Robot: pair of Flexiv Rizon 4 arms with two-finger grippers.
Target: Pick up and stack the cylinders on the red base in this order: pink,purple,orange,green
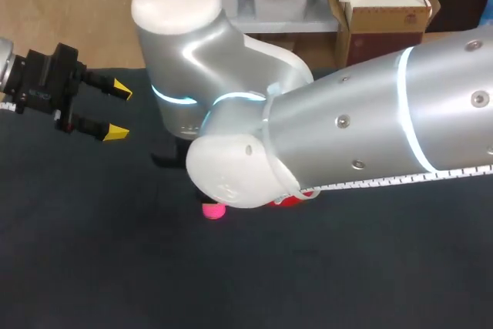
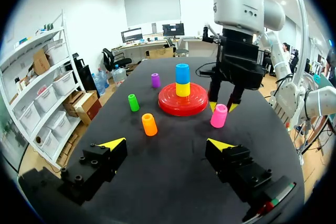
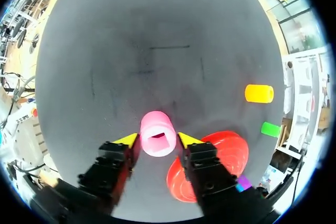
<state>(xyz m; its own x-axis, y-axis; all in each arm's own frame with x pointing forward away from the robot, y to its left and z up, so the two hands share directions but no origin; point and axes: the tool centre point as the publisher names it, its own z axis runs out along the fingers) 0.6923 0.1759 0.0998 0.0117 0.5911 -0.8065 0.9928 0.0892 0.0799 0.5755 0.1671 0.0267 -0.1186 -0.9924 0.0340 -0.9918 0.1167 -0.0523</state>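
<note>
You've got the dark table (image 1: 108,267) partly hidden in the head view by the right arm (image 1: 370,129), which comes in across the middle; red base (image 2: 182,104) sits mid-table with a yellow cylinder (image 2: 182,89) on it and a blue cylinder (image 2: 182,73) on top of that; left gripper (image 1: 115,111) hangs over the table's left side, well apart from everything, jaws wide open, holding nothing; right gripper (image 3: 157,140) is down over the pink cylinder (image 3: 157,134), which stands on the table just beside the base; can't tell if it's clamped on it or only straddling it; orange cylinder (image 2: 149,124), green cylinder (image 2: 134,102) and purple cylinder (image 2: 155,80) stand loose on the table on the base's other side, apart from each other.
</note>
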